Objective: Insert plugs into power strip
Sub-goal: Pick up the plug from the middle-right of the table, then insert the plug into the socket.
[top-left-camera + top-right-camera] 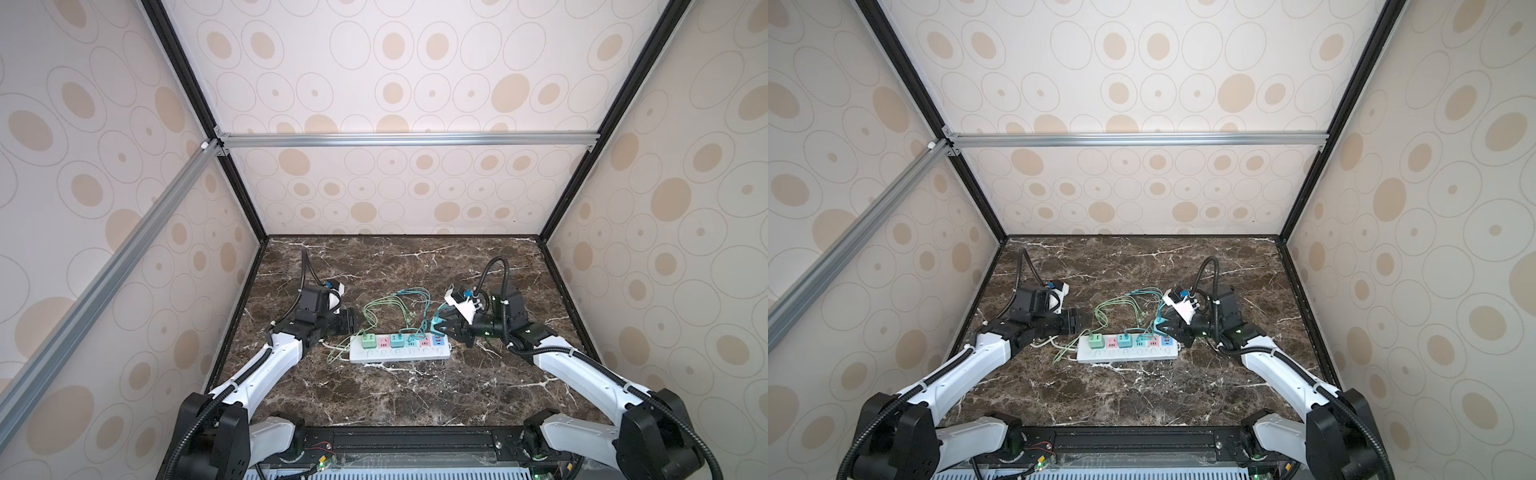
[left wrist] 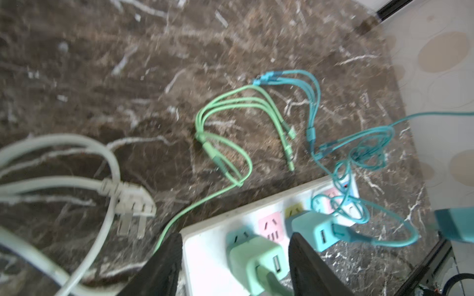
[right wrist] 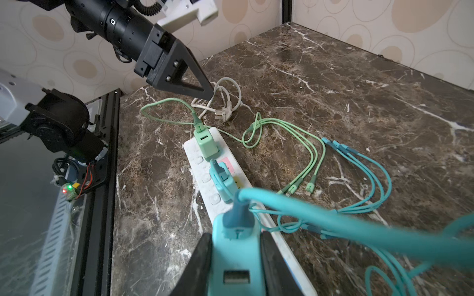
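The white power strip (image 1: 399, 354) (image 1: 1142, 354) lies across the middle of the marble table. A mint green plug (image 1: 368, 340) (image 2: 256, 258) sits in its leftmost socket and a teal plug (image 1: 397, 340) (image 3: 223, 183) in the third. My left gripper (image 1: 355, 322) (image 2: 236, 234) stands open just off the strip's left end, its fingers (image 2: 164, 266) apart from the mint plug. My right gripper (image 1: 442, 328) (image 3: 236, 234) is shut on another teal plug (image 1: 436, 325) (image 3: 236, 258), held tilted over the strip's right end with its cable trailing.
A white plug (image 2: 133, 197) (image 3: 225, 111) with a thick white cord lies on the table left of the strip. Thin green and teal cables (image 1: 399, 303) loop behind the strip and over its right sockets. Patterned walls close in three sides.
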